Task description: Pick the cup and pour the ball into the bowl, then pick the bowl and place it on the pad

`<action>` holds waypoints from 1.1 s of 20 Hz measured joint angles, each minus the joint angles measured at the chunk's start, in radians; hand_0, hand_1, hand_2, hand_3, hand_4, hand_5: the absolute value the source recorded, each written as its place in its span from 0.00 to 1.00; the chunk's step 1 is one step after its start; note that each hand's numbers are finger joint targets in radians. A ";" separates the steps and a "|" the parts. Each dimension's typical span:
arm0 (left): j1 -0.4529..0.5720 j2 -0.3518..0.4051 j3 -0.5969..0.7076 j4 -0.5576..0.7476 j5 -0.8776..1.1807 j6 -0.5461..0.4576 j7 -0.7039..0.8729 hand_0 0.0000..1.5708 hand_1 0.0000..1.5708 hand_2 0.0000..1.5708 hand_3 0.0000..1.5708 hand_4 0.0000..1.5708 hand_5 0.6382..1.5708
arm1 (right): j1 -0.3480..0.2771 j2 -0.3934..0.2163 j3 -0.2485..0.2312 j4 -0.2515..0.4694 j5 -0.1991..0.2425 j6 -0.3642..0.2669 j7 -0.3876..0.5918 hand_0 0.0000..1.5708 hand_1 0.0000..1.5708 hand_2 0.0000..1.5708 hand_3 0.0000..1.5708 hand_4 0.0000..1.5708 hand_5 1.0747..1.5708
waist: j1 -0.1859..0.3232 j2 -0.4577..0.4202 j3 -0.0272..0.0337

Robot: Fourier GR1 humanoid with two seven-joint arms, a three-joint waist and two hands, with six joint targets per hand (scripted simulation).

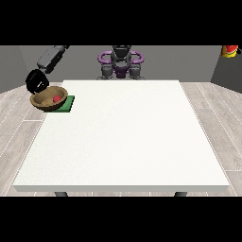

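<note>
Fingers of the hand at the view's left (36, 82) are touching the bowl's (48, 98) rim; grip unclear. Bowl, carrying a red ball (58, 98), is hanging partly over the green pad (66, 105); centring before lowering seems wise.

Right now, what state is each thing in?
Bowl: upright at the table's left edge, partly over the pad, red ball inside.
Ball: in the bowl.
Pad: flat, bowl overlapping it.
Robot hand: at the bowl's far rim.
</note>
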 measured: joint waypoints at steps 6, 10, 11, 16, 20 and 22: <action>0.000 0.010 0.001 -0.022 0.015 0.012 0.005 0.00 0.00 0.00 0.00 0.76 0.99 | -0.008 -0.032 -0.037 0.066 -0.009 -0.042 -0.012 1.00 1.00 1.00 0.62 0.00 0.97 | 0.005 0.015 0.0003; 0.003 0.037 0.011 0.014 0.024 -0.008 -0.012 0.00 0.00 0.00 0.00 0.76 0.99 | -0.029 -0.051 -0.045 0.068 -0.006 -0.085 -0.004 0.95 0.95 0.89 0.51 0.00 0.95 | 0.002 0.013 -0.0004; 0.000 0.039 0.010 0.015 0.026 -0.005 -0.011 0.00 0.00 0.00 0.00 0.76 0.99 | -0.033 -0.046 -0.047 0.072 -0.006 -0.095 -0.015 0.93 0.93 0.88 0.51 0.00 0.94 | 0.000 0.019 -0.0004; 0.008 0.086 0.029 0.085 0.019 -0.038 -0.072 0.00 0.00 0.00 0.00 0.76 0.99 | -0.059 -0.003 -0.056 0.060 -0.027 -0.132 -0.032 0.92 0.92 0.88 0.43 0.00 0.93 | -0.001 0.045 -0.0007; 0.002 0.097 0.026 0.110 0.017 -0.041 -0.092 0.00 0.00 0.00 0.00 0.76 1.00 | -0.081 0.017 -0.042 0.055 -0.016 -0.166 -0.055 0.73 0.73 0.84 0.64 0.12 0.92 | -0.001 0.058 -0.0006; 0.004 0.098 0.023 0.105 0.021 -0.042 -0.092 0.00 0.00 0.00 0.00 0.76 1.00 | -0.093 -0.003 -0.041 0.068 -0.011 -0.166 -0.056 0.41 0.41 0.44 0.64 0.00 0.80 | 0.008 0.062 -0.0004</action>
